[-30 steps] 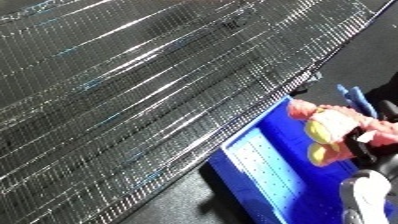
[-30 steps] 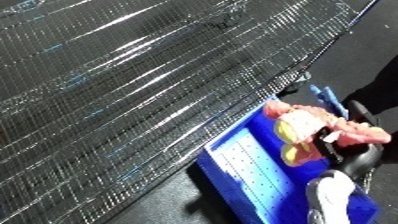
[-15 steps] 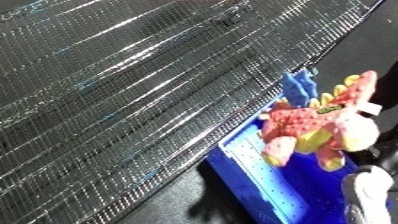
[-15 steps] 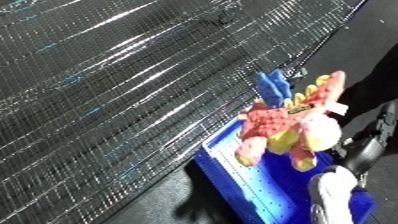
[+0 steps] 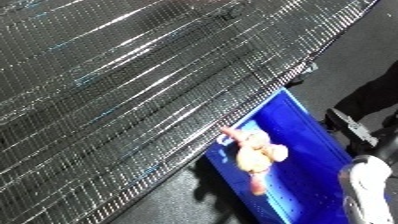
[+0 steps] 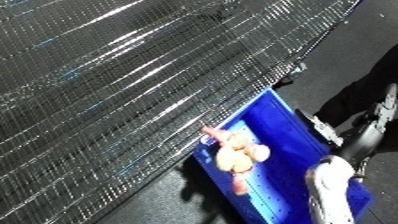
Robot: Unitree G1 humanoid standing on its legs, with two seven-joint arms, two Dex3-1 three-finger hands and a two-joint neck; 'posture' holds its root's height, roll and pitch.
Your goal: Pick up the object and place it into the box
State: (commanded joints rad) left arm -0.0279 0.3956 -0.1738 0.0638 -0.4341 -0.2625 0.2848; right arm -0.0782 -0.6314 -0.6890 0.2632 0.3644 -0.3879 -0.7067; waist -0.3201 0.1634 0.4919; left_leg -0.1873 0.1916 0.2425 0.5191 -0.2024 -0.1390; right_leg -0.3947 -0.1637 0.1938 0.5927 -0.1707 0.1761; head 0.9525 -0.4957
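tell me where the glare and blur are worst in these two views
Left eye view: bright streaks of glare run across the wire mesh surface; the toy over the blue bin is smeared and washed pale. Right eye view: same streaked mesh; the white forearm at the lower right is blown out and soft.

The toy is in mid-air over the bin, toward the bin's left wall, up and to the left of the right forearm that enters from the lower right edge. The bin stands on the floor, its left edge just beside the rim of the table, which fills everything to the left and beyond. The black hand shows open and empty at the bin's right side, so the toy is apart from the forearm, with bare bin floor between them.
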